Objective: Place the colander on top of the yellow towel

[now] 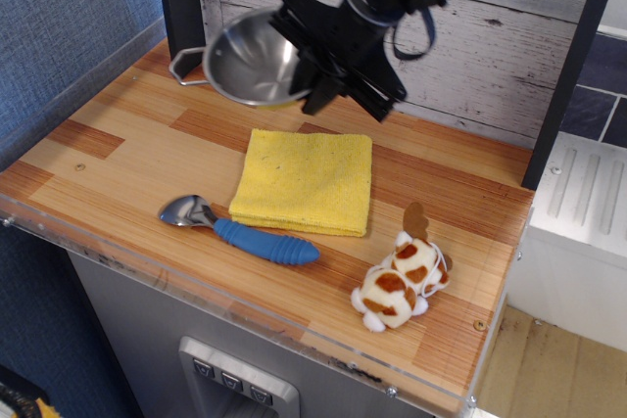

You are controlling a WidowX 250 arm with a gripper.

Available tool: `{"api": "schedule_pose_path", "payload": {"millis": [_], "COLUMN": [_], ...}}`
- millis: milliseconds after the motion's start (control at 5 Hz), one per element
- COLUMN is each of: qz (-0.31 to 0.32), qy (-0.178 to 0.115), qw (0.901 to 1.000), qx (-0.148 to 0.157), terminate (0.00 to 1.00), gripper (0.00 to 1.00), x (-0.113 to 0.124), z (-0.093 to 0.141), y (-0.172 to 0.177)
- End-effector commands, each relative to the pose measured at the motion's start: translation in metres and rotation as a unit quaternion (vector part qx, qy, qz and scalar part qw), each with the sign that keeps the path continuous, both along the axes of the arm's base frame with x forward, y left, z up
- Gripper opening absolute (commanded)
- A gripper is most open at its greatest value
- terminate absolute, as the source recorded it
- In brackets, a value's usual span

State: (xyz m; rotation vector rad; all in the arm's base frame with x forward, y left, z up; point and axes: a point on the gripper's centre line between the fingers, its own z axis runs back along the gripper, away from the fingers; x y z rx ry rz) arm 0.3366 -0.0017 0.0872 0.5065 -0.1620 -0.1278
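Shiny steel colander (250,61) held aloft by gripper (312,66), wire handle showing

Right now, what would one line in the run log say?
pincer: gripping colander | colander: airborne, behind yellow towel | towel: bare | placement: pending

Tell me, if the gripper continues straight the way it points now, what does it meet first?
Probably the wooden table left of the yellow towel; the gripper, holding the colander, points down-left, though depth is unclear.

High front view (angled down)
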Motion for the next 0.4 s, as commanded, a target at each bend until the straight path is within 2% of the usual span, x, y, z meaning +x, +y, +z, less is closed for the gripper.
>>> {"api": "schedule_pose_path", "payload": {"millis": [0, 200], "qz": [-0.026, -0.03], "qy": [0.028, 0.047], "qw": [0.9991, 0.9983], "qx": [0.017, 0.018], "terminate": [0.0, 0.0], "gripper": [0.0, 0.0], "x": [-0.014, -0.0164], "z": [-0.0199, -0.0293], "y": [-0.0121, -0.0077]}}
